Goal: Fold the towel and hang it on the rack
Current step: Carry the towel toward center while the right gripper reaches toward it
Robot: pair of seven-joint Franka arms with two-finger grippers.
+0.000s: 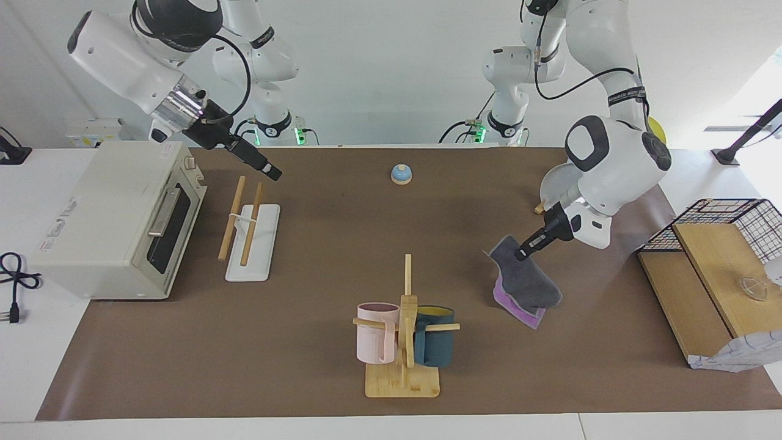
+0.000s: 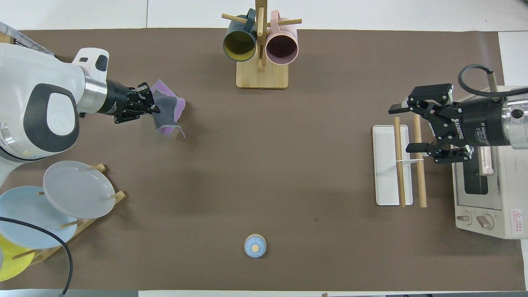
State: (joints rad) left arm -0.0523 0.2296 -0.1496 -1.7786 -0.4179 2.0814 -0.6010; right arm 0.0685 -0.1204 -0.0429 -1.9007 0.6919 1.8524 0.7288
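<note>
Brown table (image 1: 305, 366) | left gripper (image 1: 520, 255) jaws pinching towel (image 1: 528, 284) | right gripper (image 2: 406, 128) jaws spread over rack (image 2: 398, 165)

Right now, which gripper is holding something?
The left gripper, shut on the towel and lifting it. The right gripper is open over the rack, holding nothing.

I see the towel (image 1: 526, 282) showing dark grey over purple. My rack (image 1: 249, 229) has pale wooden rods on a white base. The mugs (image 1: 403, 342) are pink and teal, the bell (image 1: 401, 174) blue, the table cover (image 1: 305, 293) plain brown.
</note>
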